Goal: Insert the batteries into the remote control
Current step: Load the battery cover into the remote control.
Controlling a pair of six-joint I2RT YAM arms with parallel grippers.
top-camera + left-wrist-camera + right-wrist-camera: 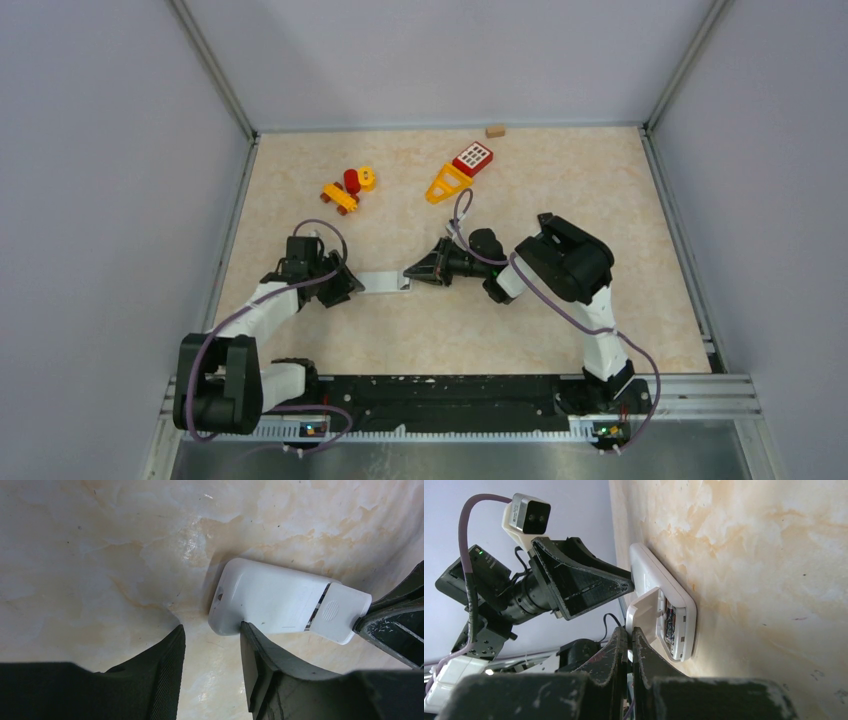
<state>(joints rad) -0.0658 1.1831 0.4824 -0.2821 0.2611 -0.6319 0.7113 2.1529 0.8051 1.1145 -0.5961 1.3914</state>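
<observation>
The white remote control (383,282) lies back-up on the table between my two grippers. Its battery cover (644,611) is lifted off the open compartment (670,622). Something dark with red and blue marks sits in there; whether it is the batteries I cannot tell. My right gripper (629,632) is shut on the cover's (336,612) free edge. At the remote's (270,597) other end my left gripper (211,635) is open with nothing between its fingers. Its right finger (250,640) touches the remote's near edge. In the top view the left gripper (345,285) and right gripper (412,272) face each other.
A yellow and red toy car (348,190), a red toy phone with a yellow handle (462,168) and a small wooden block (495,131) lie at the back. Grey walls close in the table on three sides.
</observation>
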